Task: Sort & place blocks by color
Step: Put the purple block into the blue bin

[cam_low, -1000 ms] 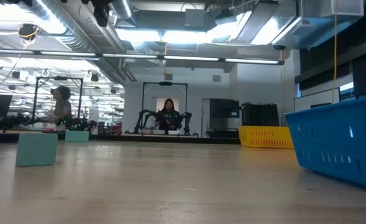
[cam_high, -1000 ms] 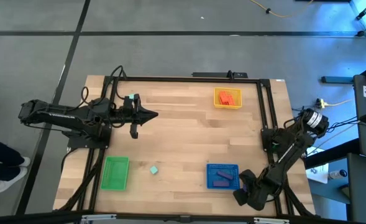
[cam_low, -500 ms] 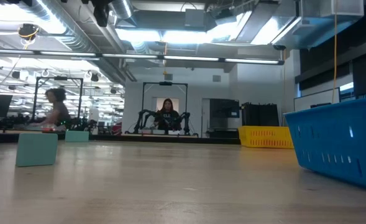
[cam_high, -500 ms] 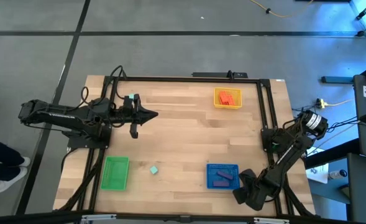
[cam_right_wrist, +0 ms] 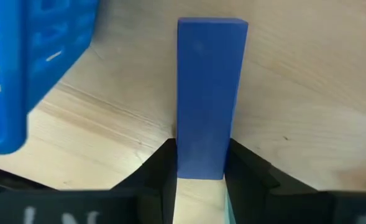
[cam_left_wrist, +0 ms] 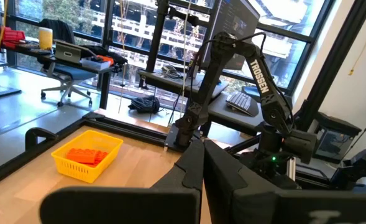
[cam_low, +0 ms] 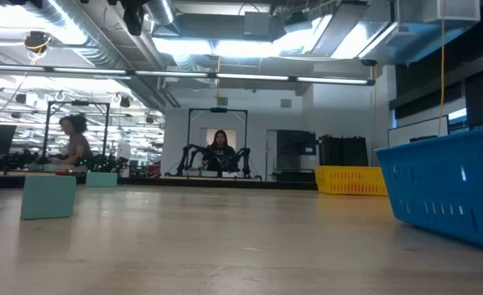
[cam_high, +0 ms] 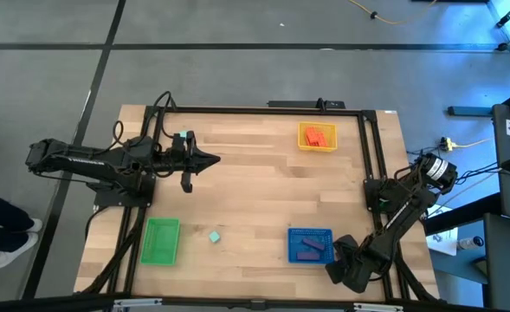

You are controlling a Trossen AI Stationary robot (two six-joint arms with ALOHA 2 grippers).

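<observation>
1. Blue bar block (cam_right_wrist: 210, 99) lies flat on the tabletop (cam_high: 255, 191), just beside the blue tray (cam_right_wrist: 27, 68), at the tabletop's near right corner. Its long axis runs straight away from the right gripper (cam_right_wrist: 198, 171), one end set between the fingers (cam_right_wrist: 161, 165).
2. Right jaws: narrow, both inner faces at the bar's sides, apparently touching. Closed on the block by the look of it; it is not lifted, still resting on the wood.
3. Blue tray already holds purple blocks (cam_high: 308, 249). Judgement: the coming move is a short carry sideways into that tray, the right arm being far the nearer.
4. Mint cube (cam_high: 214, 236) sits alone on the tabletop near the green tray (cam_high: 161, 240), apart from it.
5. Yellow tray (cam_high: 317, 137) at the far side holds orange blocks (cam_high: 316, 135).
6. Left gripper (cam_high: 211, 158) hovers over the far left of the tabletop, jaws shut, holding nothing; it waits, the nearer arm to the mint cube.
</observation>
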